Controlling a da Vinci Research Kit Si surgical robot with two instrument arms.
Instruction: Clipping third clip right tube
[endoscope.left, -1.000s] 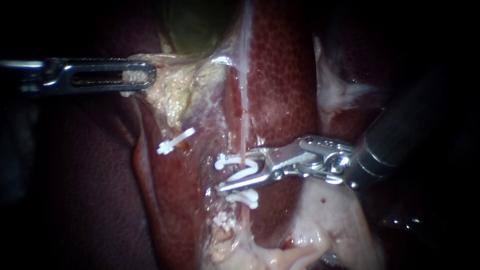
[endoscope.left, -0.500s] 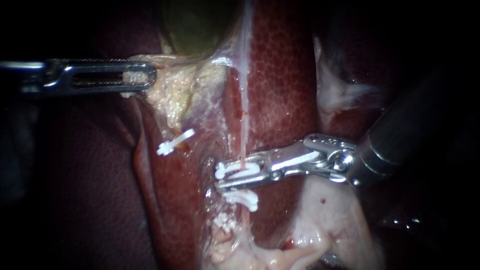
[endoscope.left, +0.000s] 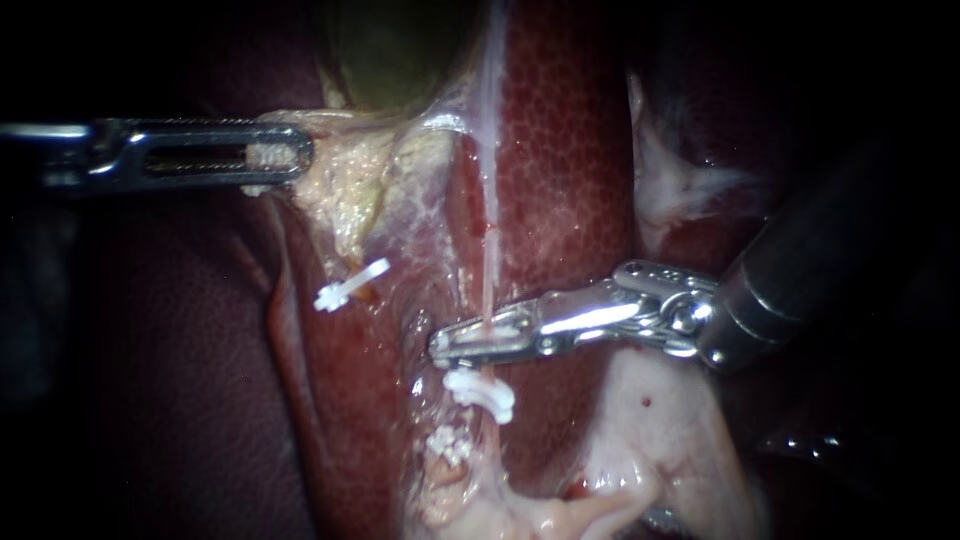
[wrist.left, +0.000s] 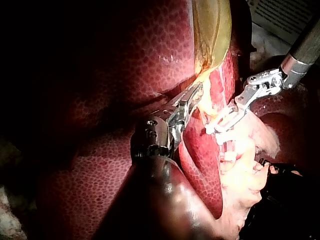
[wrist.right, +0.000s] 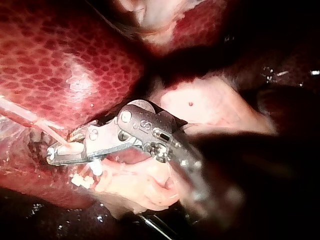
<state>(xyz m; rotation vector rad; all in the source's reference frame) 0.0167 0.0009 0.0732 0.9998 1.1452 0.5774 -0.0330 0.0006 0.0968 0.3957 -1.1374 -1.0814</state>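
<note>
Little of the room shows. From the left arm's camera, a white printed sheet (wrist.left: 282, 15) lies beyond the right instrument's shaft, its print too small to read. A black, glossy surface (wrist.left: 290, 210) borders the pale tissue on the side away from the left instrument; I cannot tell what it is. Everything else around the lit patch is dark.

In the endoscope view the liver (endoscope.left: 560, 150) fills the middle, mottled dark red and wet. The greenish gallbladder (endoscope.left: 390, 50) sits at the top. Below it hangs a flap of pale yellowish tissue (endoscope.left: 350, 190). The left instrument (endoscope.left: 288, 155) comes in level from the left, and its slotted jaws are closed on the edge of that flap.

The right tube (endoscope.left: 488, 220) is a thin pink strand running straight down over the liver. The right instrument (endoscope.left: 445, 343) reaches in from the right and crosses it. Its jaws are pressed nearly together around a white clip (endoscope.left: 485, 335), and the tube passes through them, so the clip is squeezed onto the tube right there.

Just below the jaws two more white clips sit side by side on the same strand, close but apart from the metal. Lower down is a small knobbly white piece (endoscope.left: 447, 442) — too small to identify. Off to the left, well apart from all this, another white clip (endoscope.left: 350, 283) lies tilted on the tissue under the flap.
</note>
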